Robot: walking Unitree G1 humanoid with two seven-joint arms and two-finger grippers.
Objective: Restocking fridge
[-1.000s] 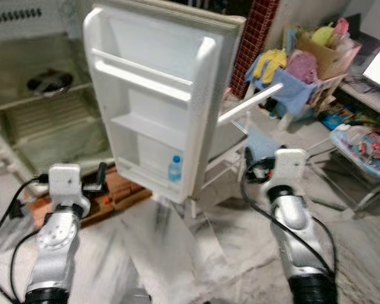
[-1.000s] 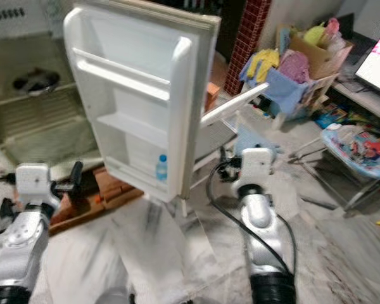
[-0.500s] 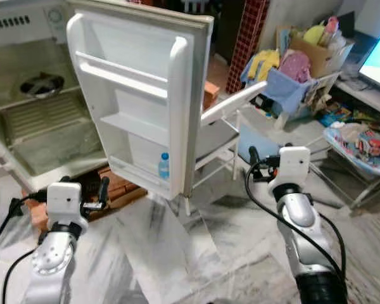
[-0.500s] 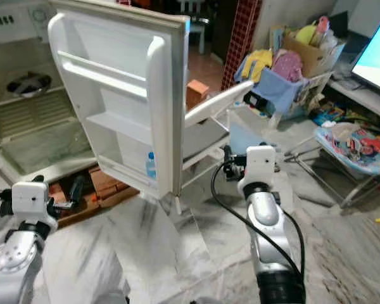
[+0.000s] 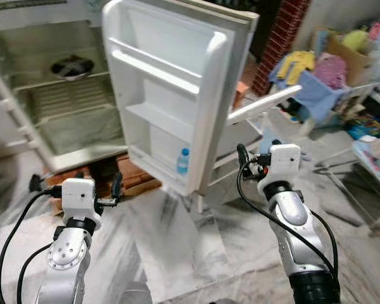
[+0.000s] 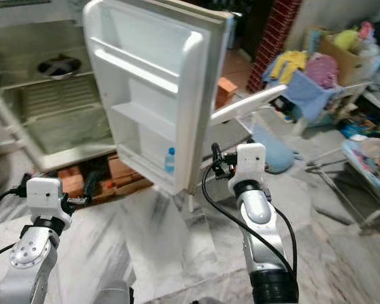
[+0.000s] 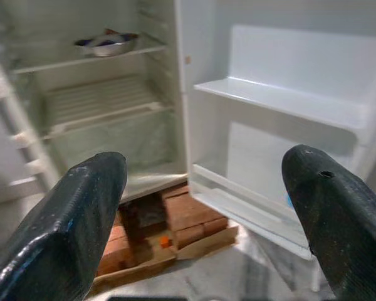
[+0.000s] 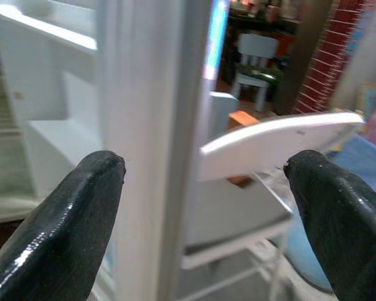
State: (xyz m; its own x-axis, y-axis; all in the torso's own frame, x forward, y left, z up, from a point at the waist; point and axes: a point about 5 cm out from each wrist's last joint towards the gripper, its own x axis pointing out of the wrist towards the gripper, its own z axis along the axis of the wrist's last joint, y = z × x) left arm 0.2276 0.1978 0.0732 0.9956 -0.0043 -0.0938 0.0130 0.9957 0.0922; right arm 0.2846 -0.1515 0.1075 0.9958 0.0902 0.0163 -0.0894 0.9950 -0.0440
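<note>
Fridge [image 5: 63, 95] stands open ahead in the eye views, a water bottle [image 5: 183, 161] in its door's [image 5: 171, 95] bottom rack; probably light and slick, best grabbed mid-body. Left gripper [image 7: 203, 207] jaws wide, empty. Right gripper [image 8: 203, 207] likewise, facing the door edge.

A pale marble floor [image 5: 177, 253] is lying underfoot, with bricks [image 5: 136, 180] sitting on it. A red brick pillar [image 5: 275, 47] is standing behind a white chair [image 5: 266, 107], and a clothes pile [image 5: 316, 69] is crowding the right side.
</note>
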